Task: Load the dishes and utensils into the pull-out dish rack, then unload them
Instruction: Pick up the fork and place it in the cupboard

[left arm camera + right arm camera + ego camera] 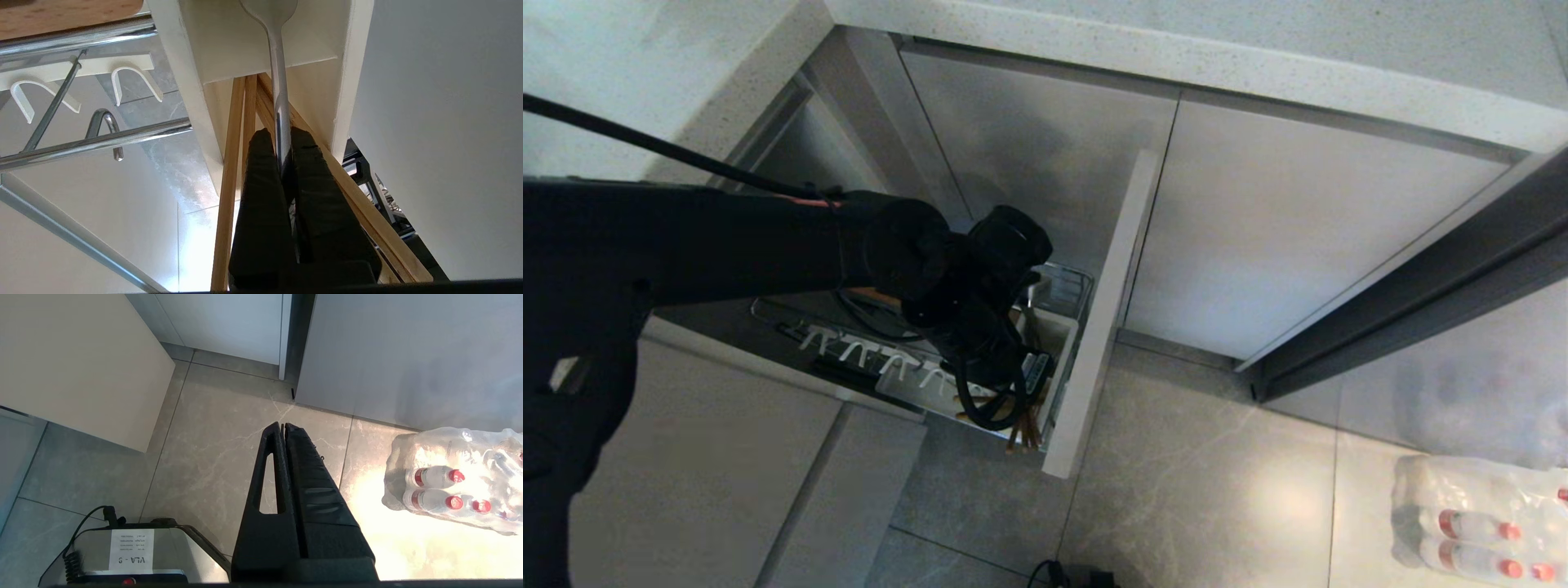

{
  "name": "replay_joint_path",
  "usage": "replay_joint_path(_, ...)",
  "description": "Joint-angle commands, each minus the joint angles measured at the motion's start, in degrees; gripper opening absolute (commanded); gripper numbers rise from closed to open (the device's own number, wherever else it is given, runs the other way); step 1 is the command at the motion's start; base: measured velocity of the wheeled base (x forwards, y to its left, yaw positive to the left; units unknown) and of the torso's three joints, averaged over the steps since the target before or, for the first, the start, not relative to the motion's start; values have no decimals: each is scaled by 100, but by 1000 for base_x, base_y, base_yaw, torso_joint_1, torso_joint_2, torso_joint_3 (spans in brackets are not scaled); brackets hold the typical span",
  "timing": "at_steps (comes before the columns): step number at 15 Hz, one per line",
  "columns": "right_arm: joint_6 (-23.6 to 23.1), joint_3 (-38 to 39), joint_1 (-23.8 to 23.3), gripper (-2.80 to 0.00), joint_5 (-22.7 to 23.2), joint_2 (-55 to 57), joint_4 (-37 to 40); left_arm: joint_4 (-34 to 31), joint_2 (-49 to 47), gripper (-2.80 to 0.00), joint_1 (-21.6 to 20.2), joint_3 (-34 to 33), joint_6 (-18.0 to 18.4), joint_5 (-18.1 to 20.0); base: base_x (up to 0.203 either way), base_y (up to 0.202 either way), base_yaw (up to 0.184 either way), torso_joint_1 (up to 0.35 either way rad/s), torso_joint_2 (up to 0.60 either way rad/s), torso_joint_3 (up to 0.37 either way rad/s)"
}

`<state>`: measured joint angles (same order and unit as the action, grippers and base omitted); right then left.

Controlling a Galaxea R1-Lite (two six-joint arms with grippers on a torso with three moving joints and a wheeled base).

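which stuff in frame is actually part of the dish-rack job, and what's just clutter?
Part of the job:
- spoon, clamped in the left gripper
- chopsticks, standing in the white caddy
- pull-out dish rack with its white prongs

Just lying about:
- shrink-wrapped pack of bottles on the floor
- right gripper, shut and parked over the floor tiles

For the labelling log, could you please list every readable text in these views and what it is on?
"VLA - 8", seemingly, upside down on the white sticker on the grey box; last character unsure.
Sticker's smaller lines: too small to read.
Bottle pack: no legible text.
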<state>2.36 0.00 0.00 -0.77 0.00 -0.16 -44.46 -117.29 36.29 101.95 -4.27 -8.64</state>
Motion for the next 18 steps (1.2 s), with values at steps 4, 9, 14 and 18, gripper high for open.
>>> replay_joint_path(4,1,0,0,-280,-2,9,-2,-28,4,-280,-1,-17,-12,-6,0,0,0,0,0,0)
replay_joint_path(9,1,0,0,-280,-2,9,-2,-28,30,-280,1,-17,-13,-6,0,0,0,0,0,0)
replay_joint_path(14,1,0,0,-280,-2,9,-2,-28,59,0,1,-17,-22,-102,0,0,0,0,0,0)
replay_joint_path(18,1,0,0,-280,-2,9,-2,-28,75,0,1,-8,-92,-111,0,0,0,0,0,0)
